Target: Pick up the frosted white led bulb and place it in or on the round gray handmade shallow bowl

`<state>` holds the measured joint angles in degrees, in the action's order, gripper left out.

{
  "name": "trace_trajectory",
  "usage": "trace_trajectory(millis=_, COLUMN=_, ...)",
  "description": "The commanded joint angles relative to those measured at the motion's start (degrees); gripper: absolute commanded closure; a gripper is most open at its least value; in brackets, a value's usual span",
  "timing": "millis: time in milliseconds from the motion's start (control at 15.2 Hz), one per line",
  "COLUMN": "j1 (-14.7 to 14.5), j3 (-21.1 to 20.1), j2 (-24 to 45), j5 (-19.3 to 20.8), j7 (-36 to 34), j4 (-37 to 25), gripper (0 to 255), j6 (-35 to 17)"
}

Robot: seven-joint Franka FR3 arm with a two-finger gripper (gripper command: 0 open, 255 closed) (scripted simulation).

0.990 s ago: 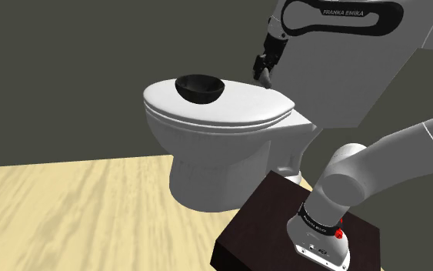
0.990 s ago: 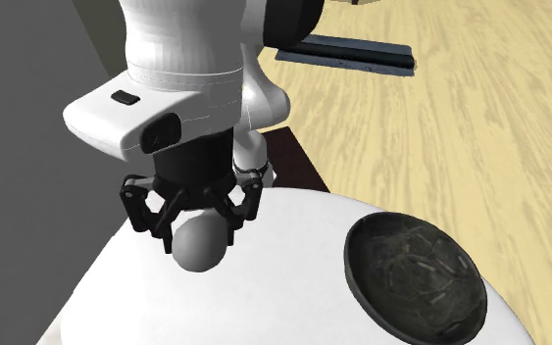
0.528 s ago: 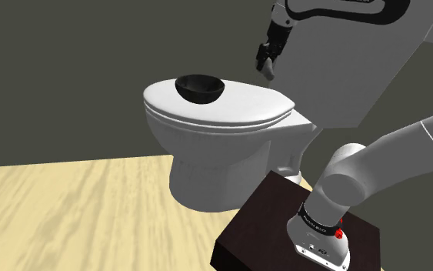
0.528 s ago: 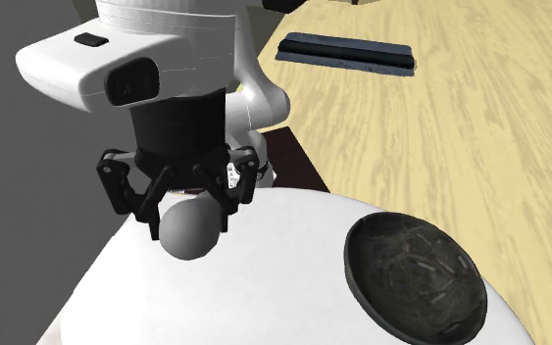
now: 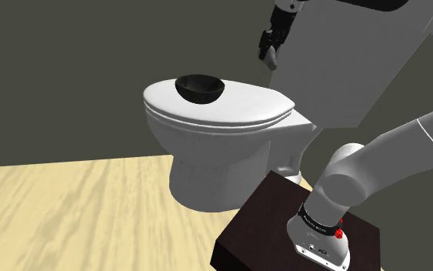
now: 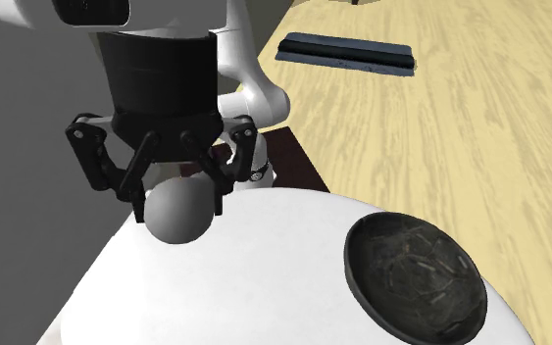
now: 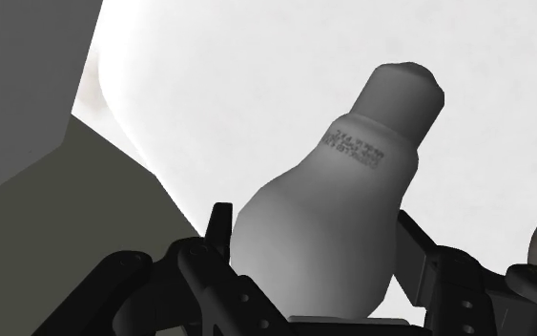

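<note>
So, starting at the second exterior view's left: your tool point(image 6: 177, 204) is clamped on the bulb point(image 6: 174, 220), its black fingers point(image 6: 134, 186) pressed to either side of the pale grey globe. The bulb hangs in the air above the white toilet lid point(image 6: 264, 284), not resting on it. From the wrist view you can read its long axis. The wide rounded end sits between the fingers, and the narrow neck with the small print points away from the palm, past the fingertips and at a slant.

Move right across the bare lid and you come to the bowl point(image 6: 416, 279). It is dark, shallow and round, it stands upright near the lid's edge, and there is nothing in it. It is well apart from the bulb, with open lid between them.

That is the relation your next move turns on. In this view the bowl lies to the right of the tool and lower. The shoulder view mirrors it, with the bowl toward the left on the front part of the lid and the tool up at the right, over the back of the lid.

I judge the carry to be sideways along the lid, followed by a descent over the bowl. Because the bulb is round and held tilted, it may roll once you release it.
</note>
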<state>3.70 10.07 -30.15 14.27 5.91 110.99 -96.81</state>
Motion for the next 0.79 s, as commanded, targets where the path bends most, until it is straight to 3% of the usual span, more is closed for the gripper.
trace_trajectory(millis=0, j1=-0.37, j3=-1.06, j2=0.94, j5=-0.33, j7=-1.14, j4=-1.5, gripper=255, j6=0.84)
trace_trajectory(millis=726, j1=-4.09, j3=-11.57, j2=11.72, j5=-1.9, j7=-14.62, j4=-11.69, gripper=255, j6=3.24)
